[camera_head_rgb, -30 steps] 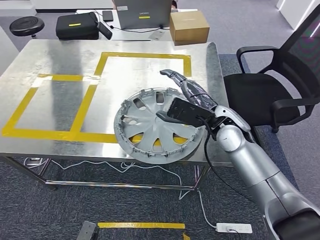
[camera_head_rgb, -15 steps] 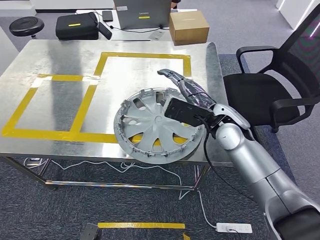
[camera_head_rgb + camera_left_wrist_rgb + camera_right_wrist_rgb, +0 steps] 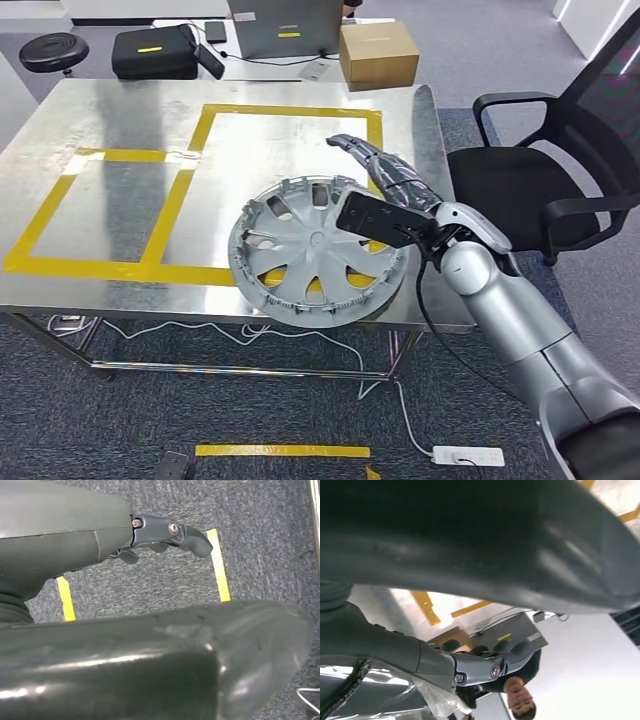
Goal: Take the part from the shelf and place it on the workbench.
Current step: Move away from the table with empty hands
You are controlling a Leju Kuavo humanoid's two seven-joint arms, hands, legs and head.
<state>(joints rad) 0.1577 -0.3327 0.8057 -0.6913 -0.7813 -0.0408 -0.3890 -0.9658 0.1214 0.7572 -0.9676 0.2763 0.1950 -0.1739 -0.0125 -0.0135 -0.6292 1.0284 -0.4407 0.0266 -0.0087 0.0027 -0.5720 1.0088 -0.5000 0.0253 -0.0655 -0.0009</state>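
The part is a silver wheel cover (image 3: 302, 250) lying flat on the steel workbench (image 3: 113, 120), near its front right edge and across a line of yellow tape. My right hand (image 3: 381, 195) hovers at the cover's right rim with fingers stretched out toward the far side and the thumb over the rim, holding nothing. In the right wrist view its fingers (image 3: 482, 665) are stretched out, with a laptop and a person behind them. My left hand (image 3: 75, 535) hangs over grey carpet, its fingers (image 3: 177, 532) apart and nothing in them.
Yellow tape marks two squares (image 3: 290, 112) on the bench. A black office chair (image 3: 543, 190) stands close on the right. Behind the bench are a cardboard box (image 3: 377, 52), a black case (image 3: 155, 50) and a stool (image 3: 53, 50). A person (image 3: 520, 697) is beyond the table.
My right hand has slid a little to the right, off the middle of the wheel cover toward its rim. The cover has stayed where it lay.
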